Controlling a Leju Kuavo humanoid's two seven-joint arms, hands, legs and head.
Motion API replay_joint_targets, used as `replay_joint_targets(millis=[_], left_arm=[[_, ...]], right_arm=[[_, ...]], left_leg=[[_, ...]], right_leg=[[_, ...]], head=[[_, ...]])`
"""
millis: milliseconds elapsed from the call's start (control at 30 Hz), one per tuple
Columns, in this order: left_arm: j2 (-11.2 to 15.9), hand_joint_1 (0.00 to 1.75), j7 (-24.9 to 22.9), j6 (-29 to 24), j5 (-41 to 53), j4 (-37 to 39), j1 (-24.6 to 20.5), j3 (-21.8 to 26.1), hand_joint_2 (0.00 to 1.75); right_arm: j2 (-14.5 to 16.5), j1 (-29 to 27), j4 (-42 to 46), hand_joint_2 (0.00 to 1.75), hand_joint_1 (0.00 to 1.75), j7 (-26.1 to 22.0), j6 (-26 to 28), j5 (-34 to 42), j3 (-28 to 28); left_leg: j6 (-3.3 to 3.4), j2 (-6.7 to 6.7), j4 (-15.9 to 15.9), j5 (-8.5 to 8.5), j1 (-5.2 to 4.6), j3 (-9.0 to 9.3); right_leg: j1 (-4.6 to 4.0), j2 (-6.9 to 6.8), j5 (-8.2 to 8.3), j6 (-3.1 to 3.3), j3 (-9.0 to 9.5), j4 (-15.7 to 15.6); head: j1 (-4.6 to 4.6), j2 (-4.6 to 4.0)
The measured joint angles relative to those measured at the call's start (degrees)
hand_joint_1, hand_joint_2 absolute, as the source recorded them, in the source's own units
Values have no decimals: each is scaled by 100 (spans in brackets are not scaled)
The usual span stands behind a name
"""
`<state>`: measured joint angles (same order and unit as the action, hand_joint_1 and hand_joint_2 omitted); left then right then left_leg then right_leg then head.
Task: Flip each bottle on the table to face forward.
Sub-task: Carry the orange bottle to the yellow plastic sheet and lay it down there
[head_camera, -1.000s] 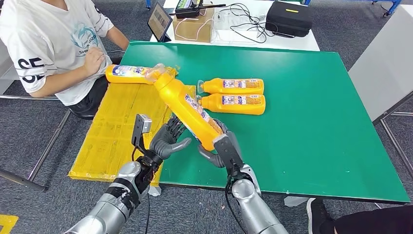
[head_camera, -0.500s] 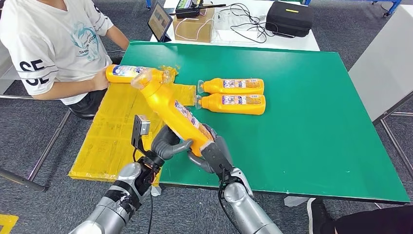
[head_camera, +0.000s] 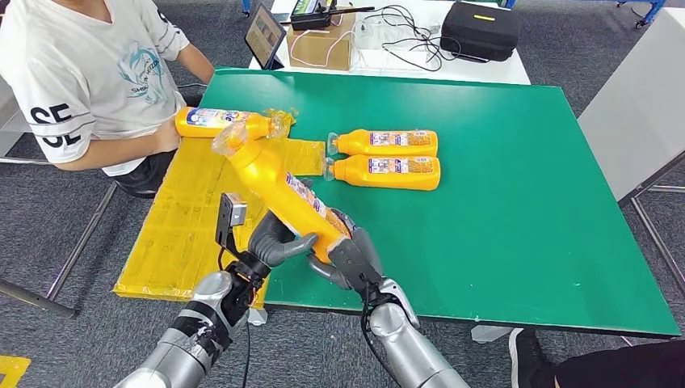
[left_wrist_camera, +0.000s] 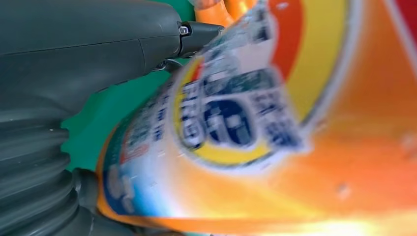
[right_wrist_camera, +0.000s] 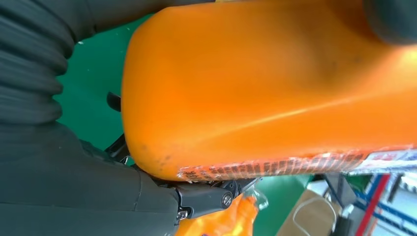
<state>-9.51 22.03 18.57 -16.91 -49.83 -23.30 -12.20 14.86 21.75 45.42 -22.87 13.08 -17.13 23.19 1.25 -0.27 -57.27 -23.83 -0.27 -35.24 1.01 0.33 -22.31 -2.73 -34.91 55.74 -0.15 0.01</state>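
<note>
Both hands, left hand [head_camera: 279,238] and right hand [head_camera: 349,257], clamped on base of orange plastic detergent bottle [head_camera: 279,190], tilted above near edge of green table [head_camera: 517,186], mid-flip. Two same bottles [head_camera: 388,158] lying label-up, looks done. Fourth bottle [head_camera: 214,121] far left, probably still to go.

One orange bottle [head_camera: 279,187] tilts above the green table; three more bottles [head_camera: 386,158] lie flat.

Both silver arms reach forward, close together. Left robot hand [head_camera: 277,241] cups bottle [head_camera: 279,188] base from left, thumb across front. Right robot hand [head_camera: 349,257] grips same base from right, fingers wrapped around.
</note>
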Motion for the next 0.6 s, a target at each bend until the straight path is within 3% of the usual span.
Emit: replay_joint_targets(millis=[100,133,233,267,600], left_arm=[[11,175,15,-97,23,5,5,2,175],[14,175,27,-116,31,13,9,3,175],[16,175,68,-170,67,32,21,6,175],[16,175,77,-200,86,33,22,7,175],[79,175,207,-727,58,20,13,416,175]], right_arm=[[25,67,-138,175,169,80,-25,-118,85],[32,93,-190,175,147,109,-18,-153,105],[40,163,-316,175,21,196,10,-222,147],[40,177,-347,175,0,220,15,-234,164],[-76,48,-290,175,0,237,85,-78,92]], left_leg=[[0,0,0,0,0,0],[0,0,0,0,0,0],[0,0,0,0,0,0],[0,0,0,0,0,0],[0,0,0,0,0,0]], right_leg=[[0,0,0,0,-1,0],[0,0,0,0,-1,0],[0,0,0,0,-1,0],[0,0,0,0,-1,0],[0,0,0,0,-2,0]], head=[[0,-1],[-1,-1],[-1,-1],[-1,-1],[1,0]])
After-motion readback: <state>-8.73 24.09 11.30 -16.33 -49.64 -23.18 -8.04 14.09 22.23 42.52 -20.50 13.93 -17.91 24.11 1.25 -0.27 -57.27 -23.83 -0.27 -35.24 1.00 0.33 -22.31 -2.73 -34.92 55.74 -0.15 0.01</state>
